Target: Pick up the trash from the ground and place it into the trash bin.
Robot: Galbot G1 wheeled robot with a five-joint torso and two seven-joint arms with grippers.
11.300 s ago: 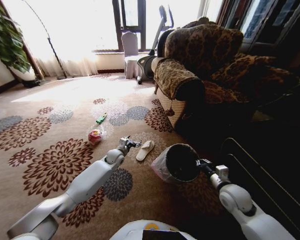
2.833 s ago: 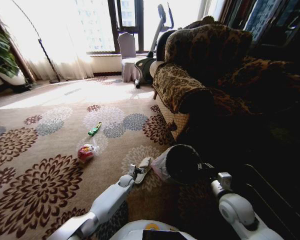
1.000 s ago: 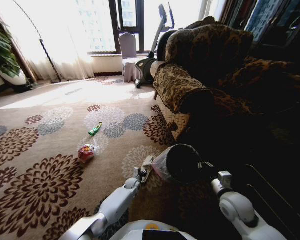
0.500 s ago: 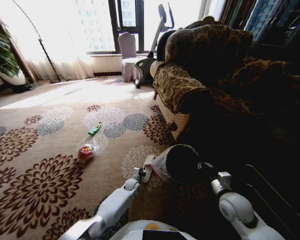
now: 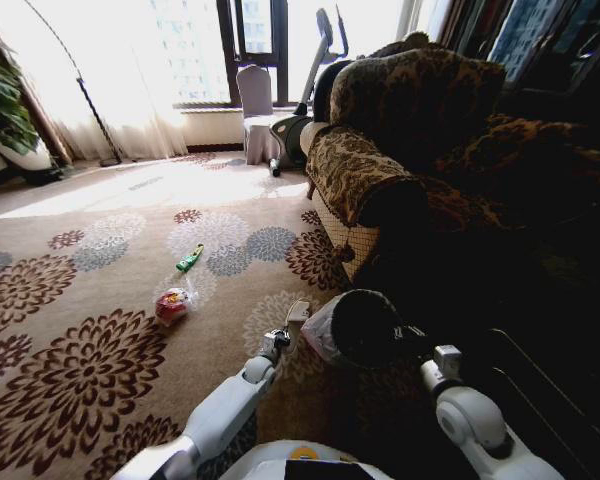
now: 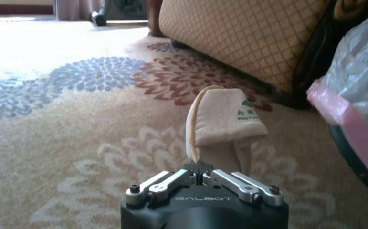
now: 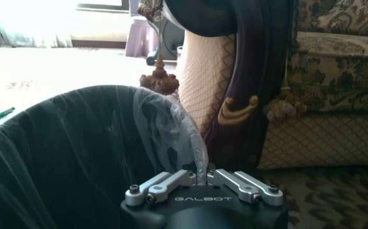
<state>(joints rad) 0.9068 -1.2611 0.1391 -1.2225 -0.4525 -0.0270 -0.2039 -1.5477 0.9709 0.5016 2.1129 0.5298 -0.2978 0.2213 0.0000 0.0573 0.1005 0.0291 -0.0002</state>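
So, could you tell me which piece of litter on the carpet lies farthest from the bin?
The green wrapper: it lies beyond the red packet, while the slipper is beside the bin, gripped by the left pincer.

"GALBOT" on the left gripper (image 6: pixel 200 177), "GALBOT" on the right gripper (image 7: pixel 201 177), tiny green words on the white slipper (image 6: pixel 225 121), too small to read

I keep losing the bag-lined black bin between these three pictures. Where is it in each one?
Head view: the trash bin is low centre, held by the right gripper.
Left wrist view: its pink-edged liner, beside the slipper the left gripper pinches.
Right wrist view: close ahead, rim pinched.
Shared landmark: the patterned sofa.
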